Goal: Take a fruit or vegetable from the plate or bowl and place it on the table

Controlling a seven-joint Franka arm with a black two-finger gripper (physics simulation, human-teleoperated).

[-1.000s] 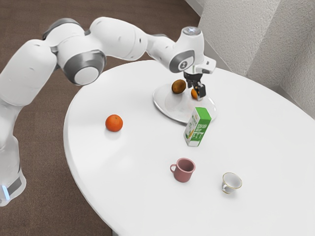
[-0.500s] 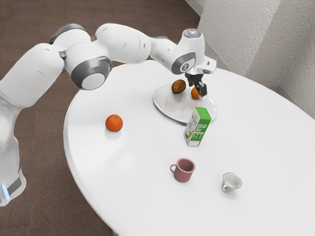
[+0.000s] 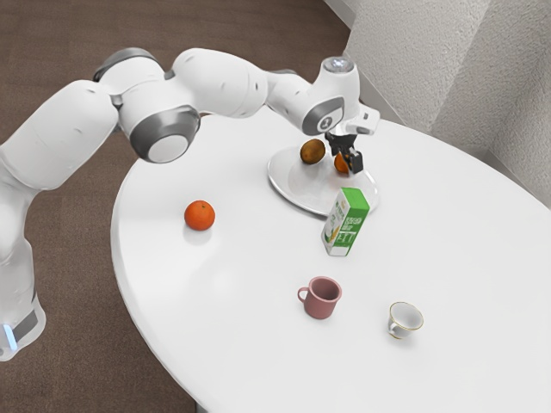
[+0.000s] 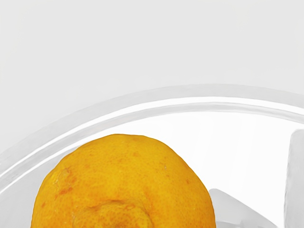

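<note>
The black two-finger gripper point(image 3: 345, 159) pointed down over the plate point(image 3: 276, 182), its fingers parted, with the orange fruit point(image 3: 341, 165) low between them; contact of both fingers with this fruit could not be made out, and no lift from the plate was visible. In the wrist view, the same fruit appeared yellow-orange, with a mottled skin and a rounded, raised area, inside the plate's curved rim. The white arm point(image 3: 219, 83) reached in from the exterior view's left.

A brown fruit point(image 3: 312, 152), rounded in form, also lay on the plate, near the orange fruit but apart from it. The green-and-white carton point(image 3: 345, 224) stood upright beside the plate, overlapping its rim in the exterior view; whether the two touched could not be determined.

Farther out, a red-orange fruit point(image 3: 200, 216) rested directly on the white table point(image 3: 245, 301), well apart from the plate, toward the exterior view's left. The dusky red mug point(image 3: 321, 298) stood upright in front of the carton, its handle toward the exterior view's left. The white cup point(image 3: 405, 317), edged in gold, occupied a position near the mug, toward the exterior view's right.
</note>
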